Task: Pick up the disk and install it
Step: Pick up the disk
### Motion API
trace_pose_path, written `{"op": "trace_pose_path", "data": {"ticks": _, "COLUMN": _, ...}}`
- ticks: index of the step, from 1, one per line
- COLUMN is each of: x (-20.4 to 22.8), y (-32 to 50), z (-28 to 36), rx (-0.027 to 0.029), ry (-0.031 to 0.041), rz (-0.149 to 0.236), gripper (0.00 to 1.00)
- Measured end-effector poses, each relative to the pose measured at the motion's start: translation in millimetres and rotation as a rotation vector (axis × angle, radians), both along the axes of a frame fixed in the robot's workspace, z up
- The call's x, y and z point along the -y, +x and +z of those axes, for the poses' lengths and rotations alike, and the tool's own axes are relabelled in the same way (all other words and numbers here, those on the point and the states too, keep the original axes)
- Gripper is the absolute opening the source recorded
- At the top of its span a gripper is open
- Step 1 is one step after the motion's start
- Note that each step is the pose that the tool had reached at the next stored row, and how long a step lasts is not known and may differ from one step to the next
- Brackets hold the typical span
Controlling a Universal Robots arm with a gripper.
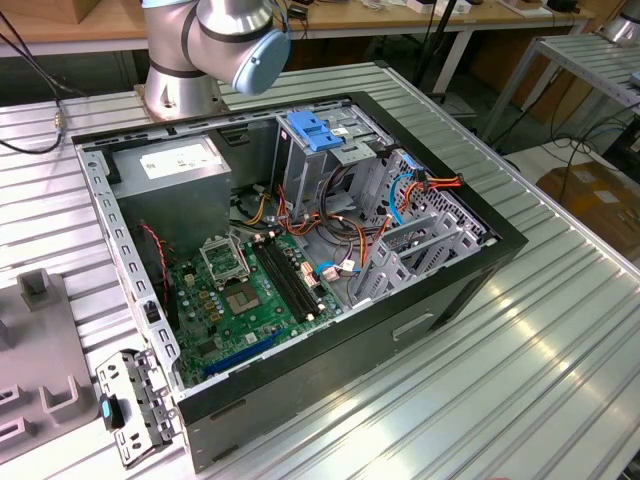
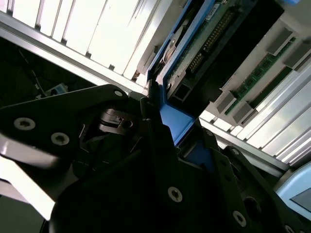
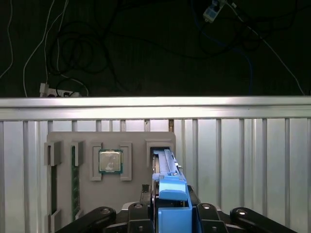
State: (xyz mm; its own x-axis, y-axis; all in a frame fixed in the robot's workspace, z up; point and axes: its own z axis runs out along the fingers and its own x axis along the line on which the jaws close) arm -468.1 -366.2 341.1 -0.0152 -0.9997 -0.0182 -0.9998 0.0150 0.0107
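This is a robotics lab or workshop. A robot arm's base (image 1: pixel 180 85) stands on a ribbed aluminium tabletop (image 1: pixel 540 380) that carries an opened desktop computer case (image 1: pixel 330 375). Wooden workbenches (image 1: pixel 90 25) line the top of the exterior view. In the first wrist view, loose cables (image 3: pixel 73 53) trail over the dark floor.

The ribbed worktop (image 1: pixel 560 330) is bright, glossy metal, the disk (image 3: pixel 170 189) is edged in smooth blue plastic, the gripper (image 3: pixel 170 213) is matt black, and the tray (image 3: pixel 133 194) is matt grey.
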Motion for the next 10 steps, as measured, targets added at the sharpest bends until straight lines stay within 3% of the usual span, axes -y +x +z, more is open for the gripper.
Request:
{"op": "trace_pose_path", "data": {"ticks": 2, "x": 0.0, "y": 0.0, "z": 4.3, "rx": -0.0001, "ry": -0.0023, "rz": 0.0, "gripper": 0.37}}
{"op": "trace_pose_path", "data": {"ticks": 10, "x": 0.0, "y": 0.0, "z": 4.7, "rx": 0.0002, "ry": -0.0026, "rz": 0.0, "gripper": 0.37}}
